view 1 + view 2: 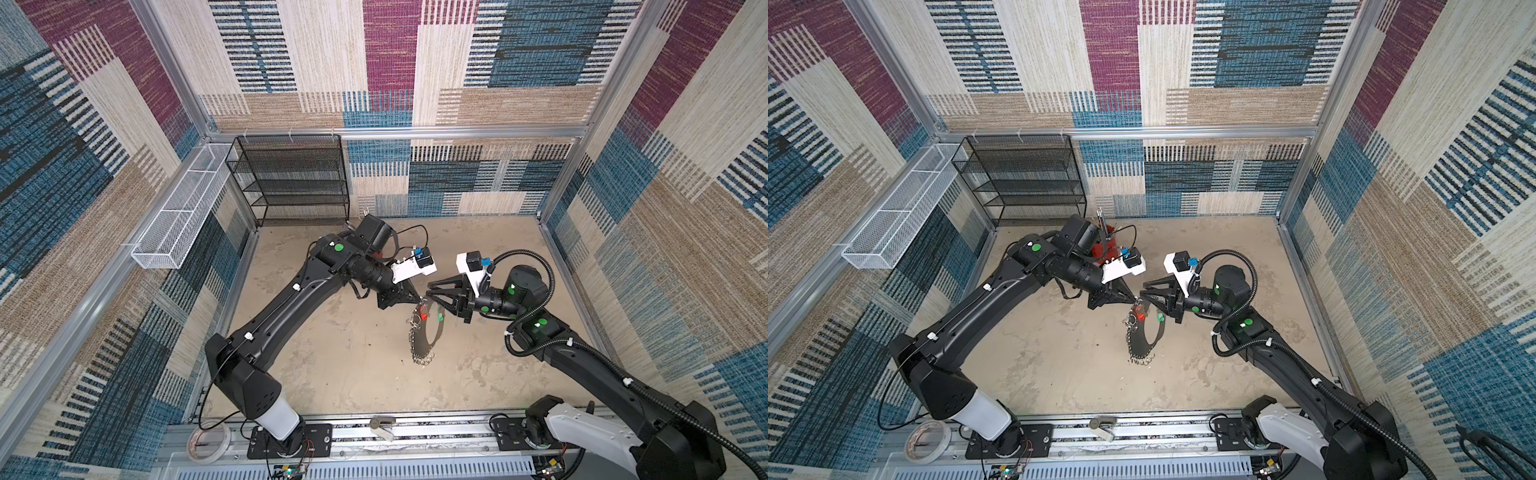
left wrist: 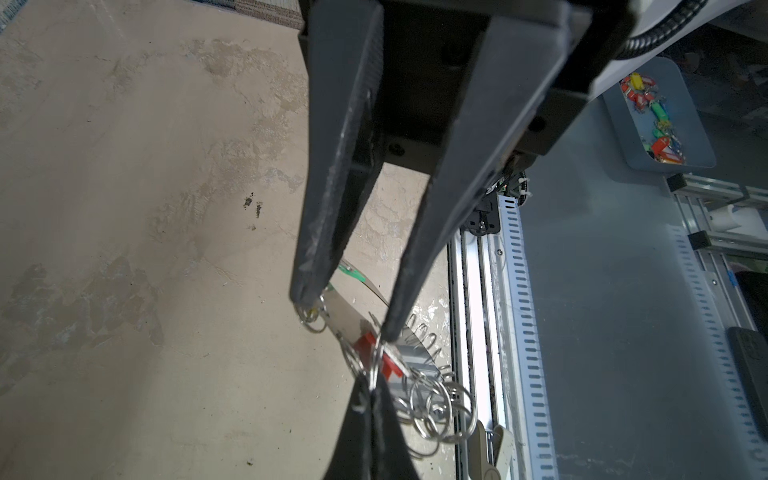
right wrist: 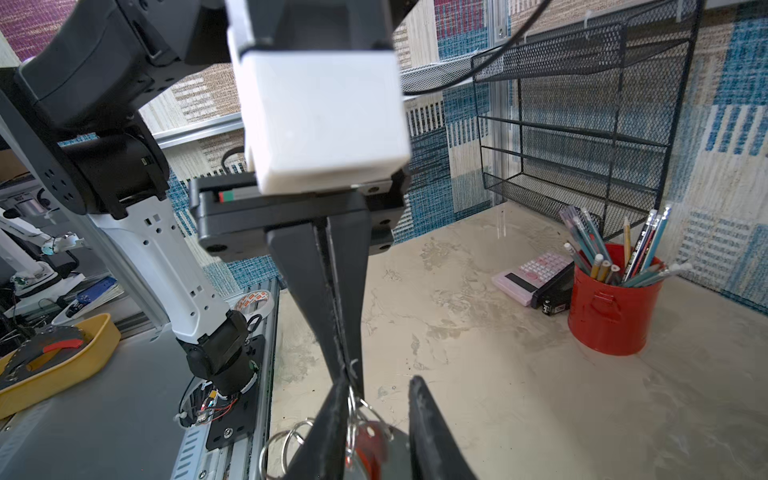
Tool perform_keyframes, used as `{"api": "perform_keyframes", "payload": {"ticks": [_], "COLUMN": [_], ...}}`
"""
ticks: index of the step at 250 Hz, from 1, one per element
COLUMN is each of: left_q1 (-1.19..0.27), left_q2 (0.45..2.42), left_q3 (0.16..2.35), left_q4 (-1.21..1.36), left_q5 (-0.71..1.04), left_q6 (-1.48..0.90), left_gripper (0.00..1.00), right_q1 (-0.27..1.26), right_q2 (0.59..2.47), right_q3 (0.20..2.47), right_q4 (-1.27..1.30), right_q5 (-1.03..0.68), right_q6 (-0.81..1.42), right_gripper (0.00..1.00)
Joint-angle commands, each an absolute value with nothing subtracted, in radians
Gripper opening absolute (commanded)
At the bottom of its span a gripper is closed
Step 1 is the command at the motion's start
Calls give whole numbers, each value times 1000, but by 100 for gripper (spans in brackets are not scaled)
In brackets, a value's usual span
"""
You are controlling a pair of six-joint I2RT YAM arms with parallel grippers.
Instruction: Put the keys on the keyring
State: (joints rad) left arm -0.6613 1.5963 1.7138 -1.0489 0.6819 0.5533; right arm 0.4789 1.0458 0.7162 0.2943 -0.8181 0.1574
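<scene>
While your left gripper [image 3: 344, 370] is clamped on a split ring of the keyring [image 1: 424, 340], the right gripper [image 2: 348, 316] sits jaws apart beside it. The red-tagged key [image 1: 424, 316] hangs at that raised end, over the mid table [image 1: 332, 374].

Nothing here I can actually read: the white sticker on the black stapler [image 3: 550, 308], the keys of the pink calculator [image 3: 534, 270] and the orange print on the tape roll [image 3: 255, 300] at the surface's edge are all too small and blurred.
</scene>
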Motion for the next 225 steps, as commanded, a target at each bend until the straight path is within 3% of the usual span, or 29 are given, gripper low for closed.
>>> {"api": "perform_keyframes", "payload": {"ticks": [1, 111, 225], "left_q1": [-660, -645, -637], "left_q2": [1565, 1490, 1445], "left_q3": [1678, 1553, 1494], "left_q4": [-940, -796, -728], "left_q5": [731, 745, 759], "left_q6": [500, 417, 390], "left_gripper": [0, 0, 0], "right_q1": [480, 480, 480], "right_q2": [1052, 1027, 1067], "right_q3": [716, 673, 688], "right_q4": [329, 362, 371], "right_q5": [-828, -924, -919], "right_q6": [178, 222, 227], "right_gripper": [23, 29, 5]}}
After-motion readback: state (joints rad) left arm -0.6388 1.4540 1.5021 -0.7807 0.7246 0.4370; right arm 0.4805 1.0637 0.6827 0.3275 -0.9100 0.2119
